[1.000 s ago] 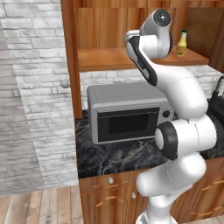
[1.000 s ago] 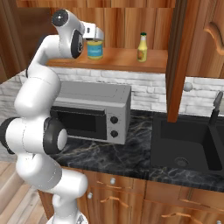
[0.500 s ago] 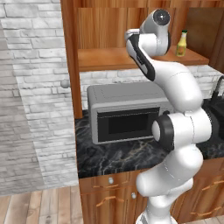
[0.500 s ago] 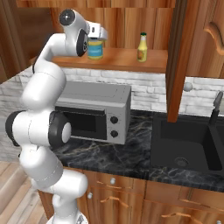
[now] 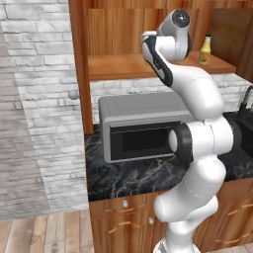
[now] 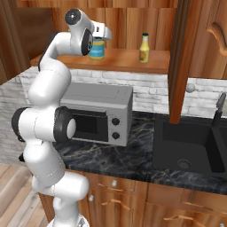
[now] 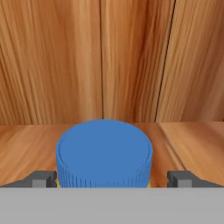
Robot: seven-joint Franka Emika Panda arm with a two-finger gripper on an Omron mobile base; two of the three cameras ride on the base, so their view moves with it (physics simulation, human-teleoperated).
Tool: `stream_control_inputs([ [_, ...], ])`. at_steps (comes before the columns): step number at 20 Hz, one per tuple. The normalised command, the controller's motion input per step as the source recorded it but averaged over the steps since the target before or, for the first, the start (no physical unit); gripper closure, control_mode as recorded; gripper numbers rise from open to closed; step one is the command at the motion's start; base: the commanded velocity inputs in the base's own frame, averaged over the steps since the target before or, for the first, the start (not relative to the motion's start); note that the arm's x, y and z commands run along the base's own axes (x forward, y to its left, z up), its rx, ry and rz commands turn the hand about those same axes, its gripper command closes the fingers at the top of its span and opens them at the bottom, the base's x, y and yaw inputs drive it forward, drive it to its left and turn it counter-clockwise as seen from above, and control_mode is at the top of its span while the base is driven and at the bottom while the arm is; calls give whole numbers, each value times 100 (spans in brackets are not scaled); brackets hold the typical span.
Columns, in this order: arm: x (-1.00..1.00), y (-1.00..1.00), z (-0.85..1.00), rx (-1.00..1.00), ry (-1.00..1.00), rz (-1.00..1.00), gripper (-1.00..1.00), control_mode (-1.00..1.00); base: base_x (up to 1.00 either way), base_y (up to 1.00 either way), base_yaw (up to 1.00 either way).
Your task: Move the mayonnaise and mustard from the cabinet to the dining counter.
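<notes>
In the right base view the mayonnaise [image 6: 97, 49] stands upright on the cabinet [image 6: 133, 58] shelf at upper centre-left, with the mustard [image 6: 144, 48] upright to its right, well apart, and the gripper [image 6: 100, 37] just at the jar's upper left. Below the shelf, the microwave [image 6: 99, 114] sits on the counter [image 6: 128, 160] at centre-left, and the sink [image 6: 188, 146] lies to its right. In the hand view the mayonnaise [image 7: 104, 154] sits at lower centre between the two fingertips [image 7: 42, 179], with the cabinet's back wall behind it.
</notes>
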Motion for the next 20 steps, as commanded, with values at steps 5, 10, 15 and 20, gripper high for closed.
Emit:
stream_control_inputs([
  [5,20,0,0,0,1,0,-100,-100,0,0,0],
  [10,12,0,-2,0,2,0,-100,-100,0,0,0],
  [15,0,0,-18,0,-2,0,-100,-100,0,0,0],
  [20,0,0,-21,0,-10,0,-100,-100,0,0,0],
])
